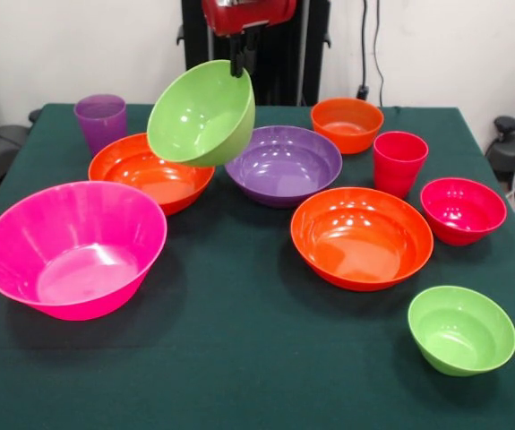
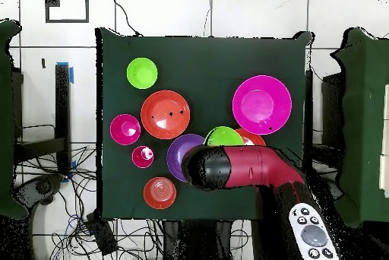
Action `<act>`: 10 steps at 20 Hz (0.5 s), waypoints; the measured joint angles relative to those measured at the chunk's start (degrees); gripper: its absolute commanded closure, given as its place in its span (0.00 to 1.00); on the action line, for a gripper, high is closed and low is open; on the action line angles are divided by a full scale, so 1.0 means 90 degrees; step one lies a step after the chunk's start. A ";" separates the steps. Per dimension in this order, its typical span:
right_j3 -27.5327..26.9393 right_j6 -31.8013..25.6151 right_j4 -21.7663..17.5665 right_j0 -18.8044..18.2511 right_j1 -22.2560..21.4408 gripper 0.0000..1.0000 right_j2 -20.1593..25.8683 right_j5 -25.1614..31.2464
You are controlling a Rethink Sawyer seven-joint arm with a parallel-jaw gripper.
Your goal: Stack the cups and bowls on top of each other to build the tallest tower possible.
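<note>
My gripper is shut on the far rim of a large lime green bowl and holds it tilted in the air, over the gap between an orange bowl and a purple bowl. In the overhead view the held green bowl shows at the edge of my arm. A purple cup stands at the back left and a red-pink cup at the right. A hot pink bowl, a large orange bowl, a small orange bowl, a red-pink bowl and a small lime green bowl each stand alone.
The table has a dark green cloth. The robot's pedestal stands at the far edge. Cables lie on the floor by the base.
</note>
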 measured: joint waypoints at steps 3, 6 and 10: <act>0.0000 0.0000 -0.0001 0.0000 0.0000 1.00 0.0016 0.0000; -0.0006 0.0000 -0.0030 0.0003 0.0034 1.00 0.0047 -0.0001; -0.0034 0.0000 -0.0112 0.0028 0.0127 1.00 0.0072 -0.0001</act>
